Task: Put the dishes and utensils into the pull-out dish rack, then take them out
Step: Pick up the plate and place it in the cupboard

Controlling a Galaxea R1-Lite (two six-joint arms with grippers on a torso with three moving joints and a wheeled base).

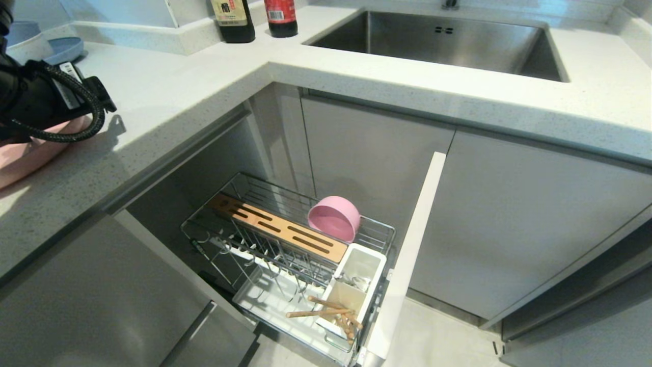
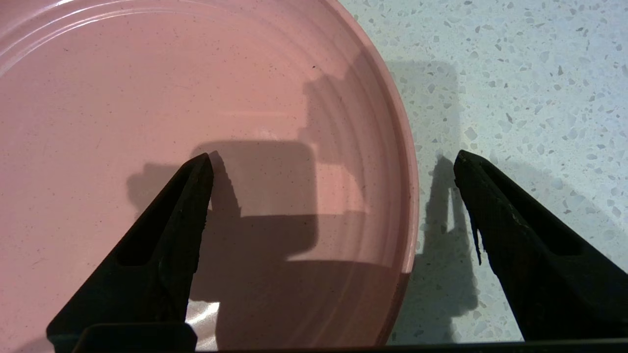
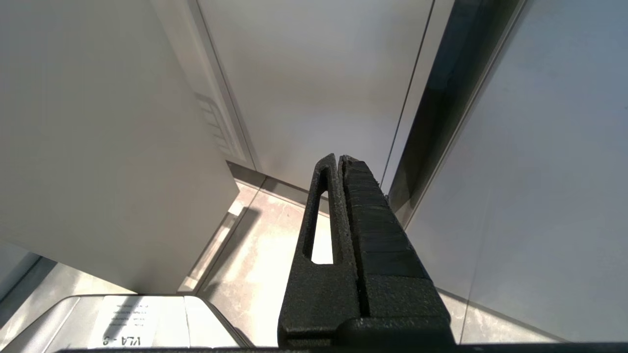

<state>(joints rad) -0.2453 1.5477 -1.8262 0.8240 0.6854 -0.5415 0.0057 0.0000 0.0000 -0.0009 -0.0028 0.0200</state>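
The large pink plate (image 1: 25, 153) (image 2: 171, 122) lies flat on the speckled countertop at the far left. My left gripper (image 2: 333, 162) hovers open over the plate's rim, one finger above the plate, the other above the counter, holding nothing. Below, the pull-out dish rack (image 1: 214, 216) stands drawn out of the cabinet. The small pink bowl (image 1: 334, 217) rests on its side at the rack's back edge. The wooden chopsticks (image 1: 326, 311) lean out of the white utensil cup (image 1: 364, 265), where a bit of metal, perhaps the spoon (image 1: 356, 282), glints. My right gripper (image 3: 339, 159) is shut, parked beside cabinet fronts.
A blue plate with stacked bowls (image 1: 63, 48) sits behind my left arm. Two dark bottles (image 1: 234, 20) stand at the counter's back. The steel sink (image 1: 438, 43) lies to the right. The rack's white door panel (image 1: 412, 244) juts out beside the cup.
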